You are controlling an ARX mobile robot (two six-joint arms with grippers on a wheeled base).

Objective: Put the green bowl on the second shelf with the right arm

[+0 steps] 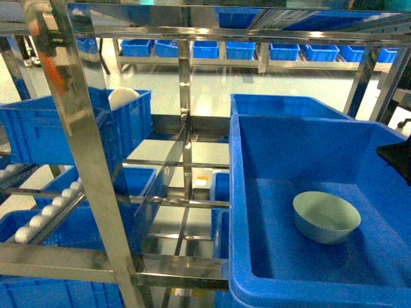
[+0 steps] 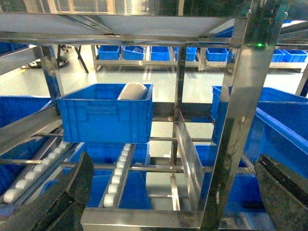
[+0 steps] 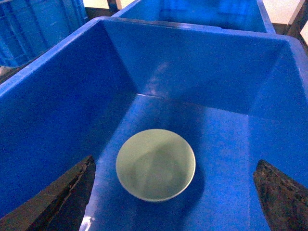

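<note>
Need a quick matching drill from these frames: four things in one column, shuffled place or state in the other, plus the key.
Things:
1. green bowl
2. white round thing
3. right gripper
4. white rollers

Places or states:
A. in a row along a rack rail
B. upright on the floor of the large blue tub, nothing inside it
C. open, fingers wide apart, above the tub, holding nothing
D. sticking up out of the blue crate on the rack

Pairs: 1-B, 2-D, 3-C, 4-A
</note>
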